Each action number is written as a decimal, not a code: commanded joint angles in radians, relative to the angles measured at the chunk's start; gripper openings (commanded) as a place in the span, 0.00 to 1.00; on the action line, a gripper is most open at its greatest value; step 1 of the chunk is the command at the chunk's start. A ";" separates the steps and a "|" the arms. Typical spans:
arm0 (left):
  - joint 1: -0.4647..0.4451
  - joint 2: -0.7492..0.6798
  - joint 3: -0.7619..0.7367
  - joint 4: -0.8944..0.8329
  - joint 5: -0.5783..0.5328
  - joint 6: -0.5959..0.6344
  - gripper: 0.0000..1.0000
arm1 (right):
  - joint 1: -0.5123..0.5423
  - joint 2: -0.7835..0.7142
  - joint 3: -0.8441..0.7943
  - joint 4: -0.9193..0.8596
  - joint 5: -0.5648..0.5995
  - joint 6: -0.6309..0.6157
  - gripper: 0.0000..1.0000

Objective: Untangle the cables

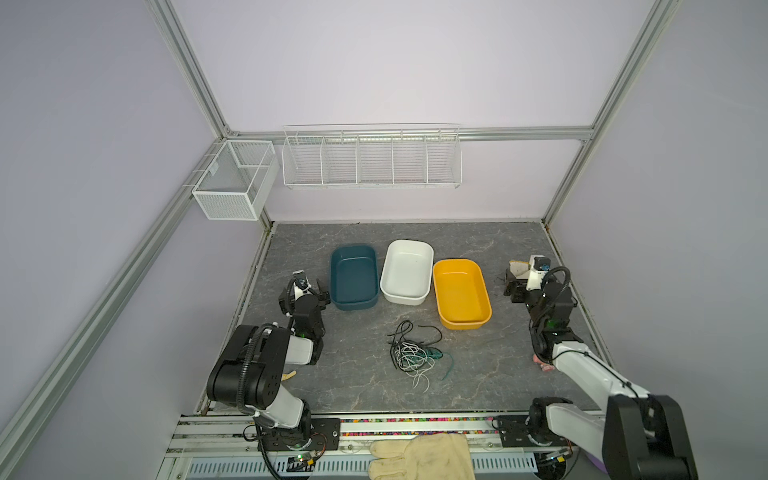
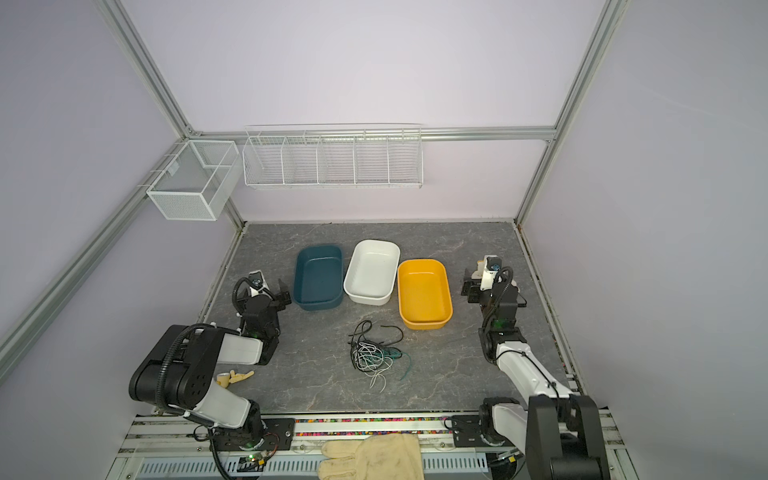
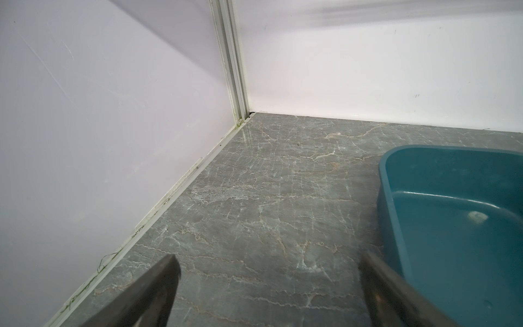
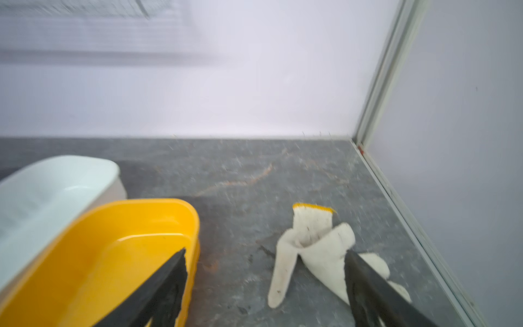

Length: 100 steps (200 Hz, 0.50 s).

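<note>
The cables [image 1: 412,353] [image 2: 372,353] lie in one tangle on the grey marbled table, in front of the three bins in both top views. Black loops, white strands and a teal-green cord [image 1: 448,365] are knotted together. My left gripper [image 1: 306,291] [image 3: 270,259] stands open by the blue bin, far left of the tangle, with only bare table between its fingers. My right gripper [image 1: 513,286] [image 4: 266,254] is open at the far right beside the yellow bin, holding nothing, and a white glove [image 4: 311,249] lies by one finger. Neither wrist view shows the cables.
A blue bin [image 1: 355,305] [image 3: 385,181], a white bin [image 1: 403,298] [image 4: 113,170] and a yellow bin [image 1: 463,324] [image 4: 195,223] stand in a row behind the tangle. Wire baskets [image 1: 372,160] hang on the back wall. A large glove [image 1: 419,457] lies on the front rail.
</note>
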 commanded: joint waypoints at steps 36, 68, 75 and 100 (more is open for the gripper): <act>0.005 0.010 0.011 0.027 -0.008 -0.009 0.99 | 0.275 -0.252 0.144 -0.248 -0.243 -0.011 0.88; 0.005 0.010 0.011 0.027 -0.008 -0.008 0.99 | 0.341 -0.339 0.208 -0.388 -0.089 0.283 0.88; 0.006 0.009 0.011 0.027 -0.008 -0.009 0.99 | 0.342 -0.357 0.220 -0.449 -0.054 0.371 0.88; 0.005 0.010 0.011 0.025 -0.006 -0.008 0.99 | 0.340 -0.401 0.184 -0.440 -0.119 0.462 0.89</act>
